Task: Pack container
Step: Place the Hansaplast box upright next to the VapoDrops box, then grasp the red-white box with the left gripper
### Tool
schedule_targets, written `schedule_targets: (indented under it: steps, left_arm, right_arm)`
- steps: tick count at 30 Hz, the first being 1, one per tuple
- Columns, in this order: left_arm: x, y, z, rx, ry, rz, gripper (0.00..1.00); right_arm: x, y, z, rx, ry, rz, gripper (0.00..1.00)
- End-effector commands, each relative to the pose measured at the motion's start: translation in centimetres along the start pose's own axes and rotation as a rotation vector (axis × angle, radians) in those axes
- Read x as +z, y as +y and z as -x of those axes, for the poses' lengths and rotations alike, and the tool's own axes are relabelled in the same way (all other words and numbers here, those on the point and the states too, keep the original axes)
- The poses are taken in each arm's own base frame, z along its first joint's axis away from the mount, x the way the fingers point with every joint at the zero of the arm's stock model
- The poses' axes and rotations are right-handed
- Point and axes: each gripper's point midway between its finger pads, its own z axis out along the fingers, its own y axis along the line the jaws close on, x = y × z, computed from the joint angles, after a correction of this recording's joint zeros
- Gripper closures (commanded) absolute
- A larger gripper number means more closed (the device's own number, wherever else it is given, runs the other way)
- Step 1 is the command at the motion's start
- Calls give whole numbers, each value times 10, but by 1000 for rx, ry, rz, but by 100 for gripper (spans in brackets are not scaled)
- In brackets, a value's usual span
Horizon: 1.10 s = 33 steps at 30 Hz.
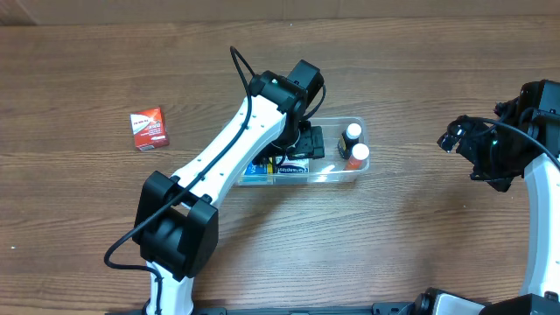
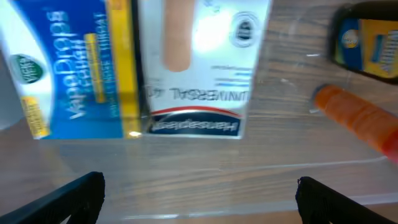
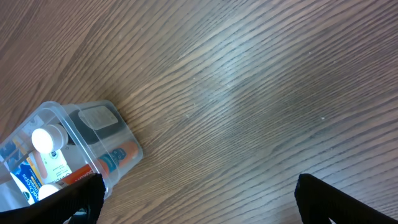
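Container (image 1: 332, 176) stands mid-worktop (image 1: 420, 254) holding a VapoDrops box (image 2: 74, 68), a Hansaplast box (image 2: 199, 62) and a white-capped bottle (image 1: 352, 132); left tool (image 2: 199, 193) hangs over its interior, wide and empty; right tool (image 3: 199, 199), likewise wide and empty, hovers well apart; red box (image 1: 150, 129) lies outside

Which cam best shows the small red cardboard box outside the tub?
Overhead: the small red cardboard box lies unobstructed on the wooden table, well apart from the clear plastic container. Left wrist shows only the container's contents up close; right wrist only one container corner and table. Neither shows the box.
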Motion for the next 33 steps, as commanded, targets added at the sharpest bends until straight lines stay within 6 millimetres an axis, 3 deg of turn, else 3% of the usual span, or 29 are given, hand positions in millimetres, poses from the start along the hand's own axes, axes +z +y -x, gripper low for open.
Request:
schedule_targets:
  steps: [1, 4, 6, 9, 12, 15, 19, 22, 28, 33]
  left_arm:
    - [-48, 17, 29, 0, -176, 78, 0]
    - [-118, 53, 50, -43, -370, 138, 0]
    - [-152, 86, 60, -83, -464, 177, 0]
    - [-169, 142, 77, -172, -490, 233, 0]
    - [-162, 198, 92, -269, -452, 285, 0]
    - [-146, 260, 104, -330, -378, 338, 0]
    - [-104, 307, 123, -357, -271, 261, 0]
    - [-58, 319, 138, -327, -188, 190, 0]
    - [22, 321, 143, -276, -28, 196, 0]
    - [53, 317, 139, -235, 41, 196, 0]
  right_arm:
    - [1, 1, -1, -8, 1, 4, 0]
    - [1, 1, -1, -8, 1, 3, 0]
    - [1, 1, -1, -8, 1, 3, 0]
    - [1, 1, -1, -8, 1, 3, 0]
    - [1, 1, -1, -8, 1, 3, 0]
    - [1, 1, -1, -8, 1, 3, 0]
    - [1, 1, 0, -8, 0, 4, 0]
    - [1, 1, 0, -8, 0, 4, 0]
    - [1, 1, 0, -12, -1, 3, 0]
    - [1, 1, 0, -13, -3, 4, 0]
